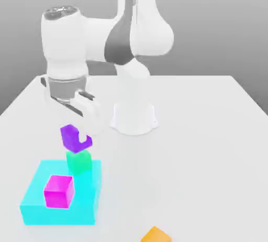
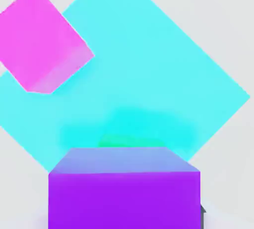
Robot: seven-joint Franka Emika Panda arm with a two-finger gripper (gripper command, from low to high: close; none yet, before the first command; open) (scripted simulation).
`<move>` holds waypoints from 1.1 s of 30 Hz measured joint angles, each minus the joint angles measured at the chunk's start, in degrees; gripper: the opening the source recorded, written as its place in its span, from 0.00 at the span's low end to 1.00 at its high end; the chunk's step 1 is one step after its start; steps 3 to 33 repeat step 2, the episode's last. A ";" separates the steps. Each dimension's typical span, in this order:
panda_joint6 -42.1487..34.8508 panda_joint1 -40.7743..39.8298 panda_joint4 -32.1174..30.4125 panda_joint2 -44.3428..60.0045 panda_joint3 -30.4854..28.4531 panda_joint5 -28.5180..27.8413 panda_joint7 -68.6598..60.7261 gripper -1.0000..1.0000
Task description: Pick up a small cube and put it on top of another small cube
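Purple cube held just above the green cube, over the cyan block.

In the exterior view, the gripper (image 1: 79, 131) is closed around the purple cube (image 1: 69, 136), which sits directly over the green cube (image 1: 78, 161); I cannot tell whether they touch. The green cube rests on the cyan block (image 1: 36, 194), with 1 magenta cube (image 1: 57, 190) in front of it. An orange cube (image 1: 156, 234) lies on the table (image 1: 209, 146). In the hand view, the purple cube (image 2: 124, 193) hides most of the green cube (image 2: 130, 142), with the magenta cube (image 2: 42, 39) on the cyan block (image 2: 158, 59).

The exterior view faces the arm's base across the white table (image 1: 209, 131) from slightly above; the hand view looks steeply down, seemingly very near, and both share the purple cube (image 2: 124, 191), magenta cube (image 1: 58, 191) and cyan block (image 1: 36, 194)
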 joint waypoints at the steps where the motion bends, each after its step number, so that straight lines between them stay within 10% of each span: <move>1: 0.00 0.00 0.00 0.00 0.00 0.00 0.00 1.00; 33: 0.00 0.00 0.00 0.00 0.00 0.00 0.00 1.00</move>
